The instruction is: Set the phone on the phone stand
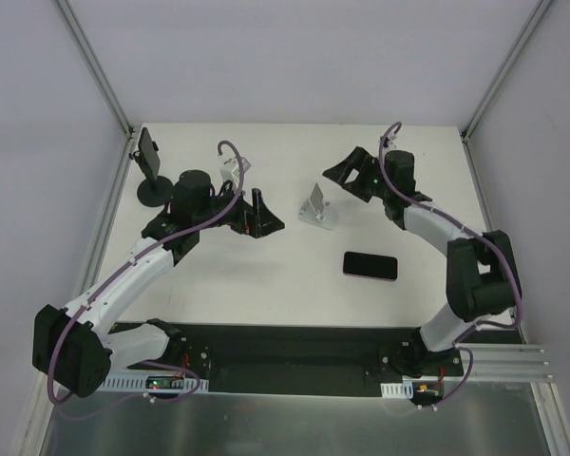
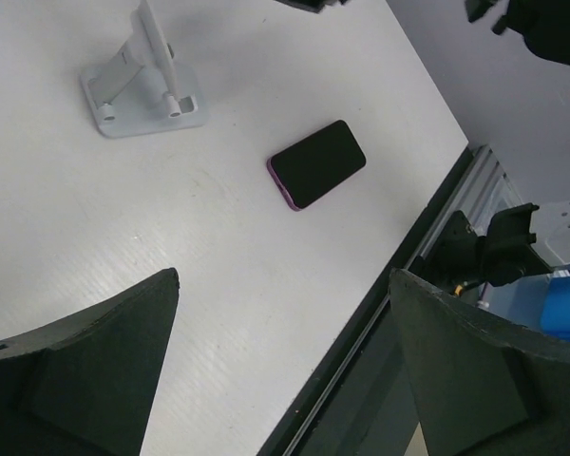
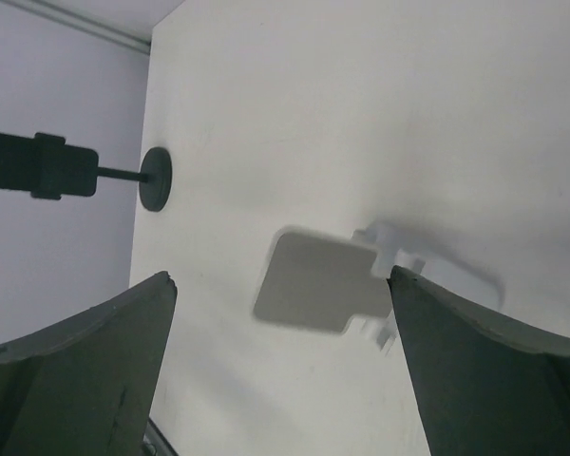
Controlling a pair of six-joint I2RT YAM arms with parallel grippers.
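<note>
Black glass is facing upward on the phone [image 2: 317, 163], which is lying flat on the white table [image 1: 266, 294], toward the front and right of centre. It is well apart from the phone stand [image 1: 317, 207], which is sitting farther back near the middle. Neither arm is touching the phone. The left gripper [image 1: 255, 214] is hovering to the left of the stand, its jaws standing wide with nothing between them. The right gripper [image 1: 347, 177] is hanging behind and to the right of the stand, likewise spread wide and empty. The phone is looking stiff, thin and fairly light, with a slick screen and a purple edge (probably a case, which would be giving a little more friction than bare glass). Lying flush on the table, it is offering little to get under. I am judging the long edges to be the sensible place to pinch, across its narrow width. The stand is looking light too, so a nudge may be enough to slide it.
</note>
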